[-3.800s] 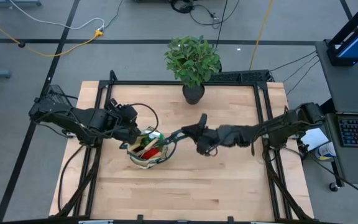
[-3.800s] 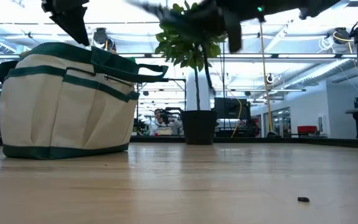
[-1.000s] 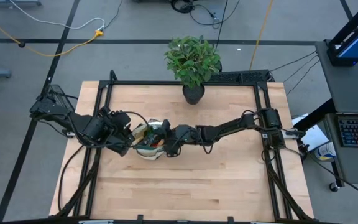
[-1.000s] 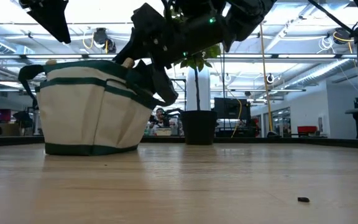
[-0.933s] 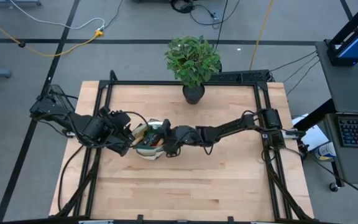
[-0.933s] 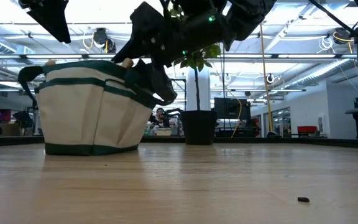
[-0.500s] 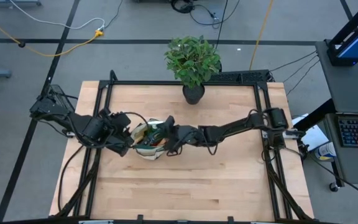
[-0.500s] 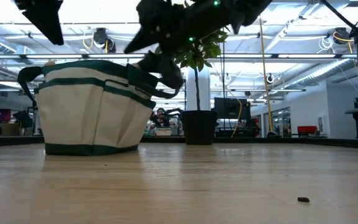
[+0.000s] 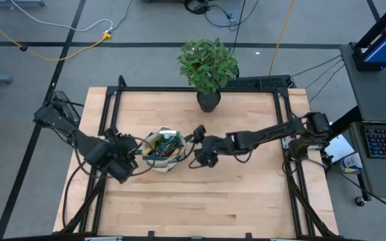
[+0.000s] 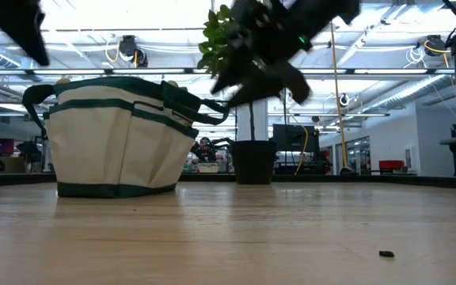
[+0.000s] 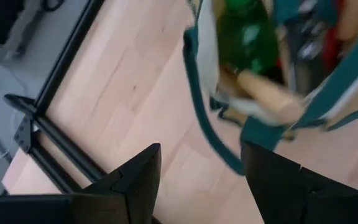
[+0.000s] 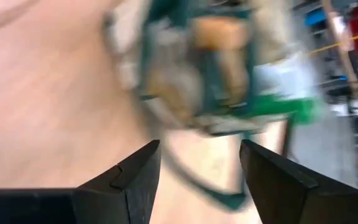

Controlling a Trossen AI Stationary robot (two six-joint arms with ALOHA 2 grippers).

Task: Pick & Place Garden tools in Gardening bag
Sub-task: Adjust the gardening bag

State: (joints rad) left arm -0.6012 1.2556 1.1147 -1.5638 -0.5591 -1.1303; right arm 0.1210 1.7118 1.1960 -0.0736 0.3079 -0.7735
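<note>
In the low view, the bare wooden counter (image 10: 291, 237) fills the foreground, with only a tiny dark speck (image 10: 385, 253) lying at its lower right. Farther back, at the left of the frame, the gardening bag (image 10: 113, 134) stands upright on the counter, beige with green trim, its strap handles drooping over the rim. Above and to the right of it hangs the right tool (image 10: 264, 75), blurred there; its wrist view shows the two fingers spread apart with nothing between them. The potted plant (image 10: 248, 95) stands behind, near the centre.

From above, the bag sits left of centre on the counter, with the garden tools (image 9: 163, 148) packed inside: wooden handles, something red, a green bottle. The left tool (image 9: 127, 167) sits just beside the bag's lower-left edge, also released and empty in its own wrist view. The right tool lies just right of the bag.

No loose tool shows anywhere on the counter, so the packing looks finished or nearly so.
</note>
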